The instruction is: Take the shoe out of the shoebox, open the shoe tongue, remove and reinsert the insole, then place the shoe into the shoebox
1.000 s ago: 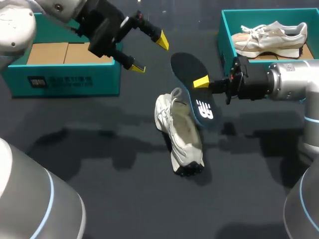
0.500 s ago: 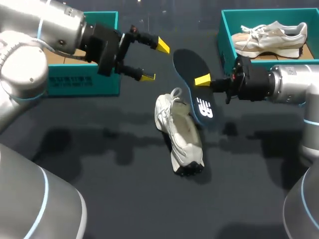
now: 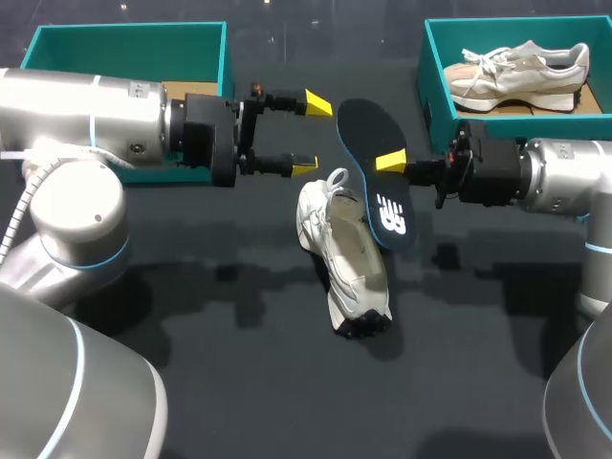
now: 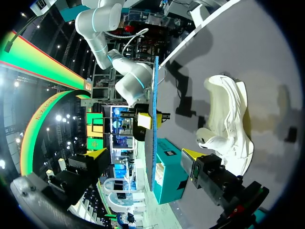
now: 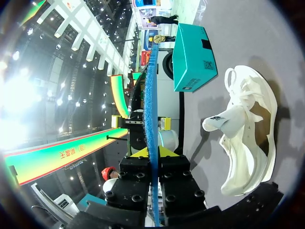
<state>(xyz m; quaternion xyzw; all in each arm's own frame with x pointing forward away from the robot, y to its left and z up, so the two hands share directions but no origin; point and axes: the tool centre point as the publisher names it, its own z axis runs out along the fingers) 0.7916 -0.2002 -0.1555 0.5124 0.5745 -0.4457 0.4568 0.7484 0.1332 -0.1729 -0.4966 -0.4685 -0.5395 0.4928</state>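
Note:
A white shoe stands on its sole on the dark table, tongue end toward the back. Above it hangs the dark insole, held flat with my right gripper shut on its edge. My left gripper stands open just left of the insole, one fingertip high and one low. In the left wrist view the insole shows edge-on ahead of the open gripper, the shoe beside it. In the right wrist view the insole runs edge-on from the shut gripper, next to the shoe.
A teal shoebox with a cardboard floor stands at the back left, behind my left arm. A second teal box at the back right holds another pale shoe. Bare table lies in front of the shoe.
My left arm has swung right and down, turning its open gripper level and bringing it close to the insole. The right gripper and insole have barely shifted.

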